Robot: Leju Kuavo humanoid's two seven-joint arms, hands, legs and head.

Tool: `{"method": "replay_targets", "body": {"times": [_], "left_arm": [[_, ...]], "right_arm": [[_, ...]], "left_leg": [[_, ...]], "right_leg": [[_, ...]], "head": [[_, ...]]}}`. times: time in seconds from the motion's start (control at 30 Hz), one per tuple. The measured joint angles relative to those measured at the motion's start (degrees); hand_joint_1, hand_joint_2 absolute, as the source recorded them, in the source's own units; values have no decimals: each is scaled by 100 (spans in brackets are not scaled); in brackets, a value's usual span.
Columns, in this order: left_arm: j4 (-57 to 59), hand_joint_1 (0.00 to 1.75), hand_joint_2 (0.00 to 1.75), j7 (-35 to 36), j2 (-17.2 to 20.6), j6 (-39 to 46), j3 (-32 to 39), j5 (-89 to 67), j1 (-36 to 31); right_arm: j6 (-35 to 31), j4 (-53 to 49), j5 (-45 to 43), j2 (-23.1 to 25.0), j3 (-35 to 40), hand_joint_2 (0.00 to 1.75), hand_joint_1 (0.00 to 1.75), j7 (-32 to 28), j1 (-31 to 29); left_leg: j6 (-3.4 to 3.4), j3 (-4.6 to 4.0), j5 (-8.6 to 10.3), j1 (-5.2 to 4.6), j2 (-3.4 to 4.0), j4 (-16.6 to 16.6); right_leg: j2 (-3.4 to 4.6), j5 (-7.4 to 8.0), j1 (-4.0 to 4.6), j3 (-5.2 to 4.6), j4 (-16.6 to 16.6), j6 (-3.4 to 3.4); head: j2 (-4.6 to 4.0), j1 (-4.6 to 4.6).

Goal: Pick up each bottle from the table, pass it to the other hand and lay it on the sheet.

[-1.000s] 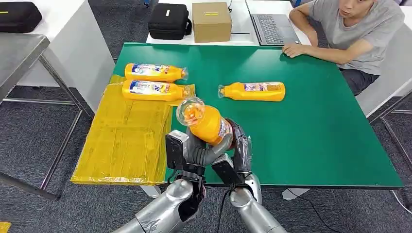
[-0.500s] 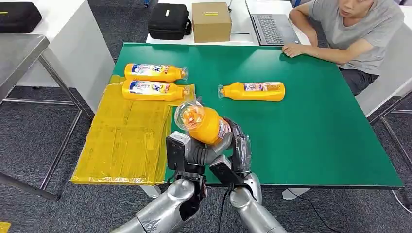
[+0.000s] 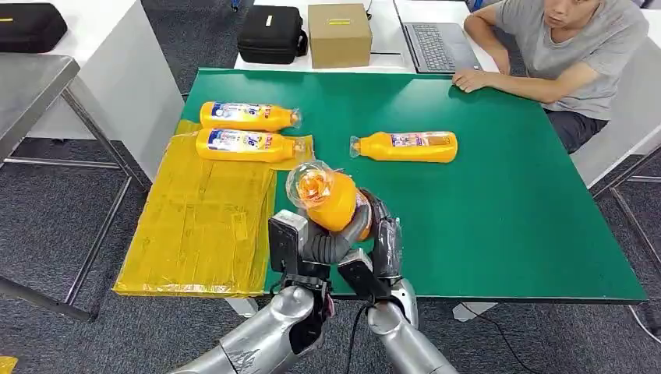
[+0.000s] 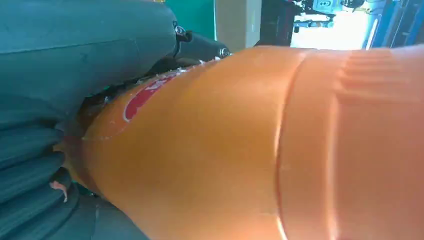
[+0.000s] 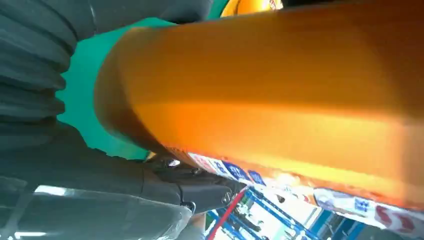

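Four orange bottles are yours to track, so read them against the yellow sheet, left to right. Two lie at the sheet's far end: one bottle just beyond its edge on the green counter, a second bottle on the sheet itself. The held bottle hangs just right of the sheet, cap tilted up. Your left hand wraps its body from beneath; your right hand is opening to release the base end (only the left is clamped on it). The last bottle lies well right. Expect smooth, rigid, slippery plastic with some weight; grip the labelled midsection before releasing.
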Motion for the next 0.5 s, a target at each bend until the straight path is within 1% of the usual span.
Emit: {"method": "replay_targets", "body": {"times": [0.1,0.37,0.43,0.5], "left_arm": [[0,175,175,0,0,77,0,-199,-7],[42,175,175,2,0,171,22,-394,-6],[46,175,175,4,0,329,57,-668,-6],[13,175,175,4,2,827,186,-1692,20]], "right_arm": [[0,39,-160,4,94,175,0,-18,5],[0,107,-221,9,129,175,0,-24,1],[0,131,-232,15,151,175,0,-24,-4],[-2,173,-208,64,156,175,0,-24,-4]], "left_leg": [[0,0,0,0,0,0],[0,-1,0,0,0,0],[0,-2,0,0,0,0],[0,-2,0,0,0,0]], "right_leg": [[0,0,0,0,0,0],[0,0,0,0,0,0],[0,0,0,0,0,0],[0,0,0,-1,1,0]], "head": [[2,2],[2,2],[2,2],[2,0]]}}
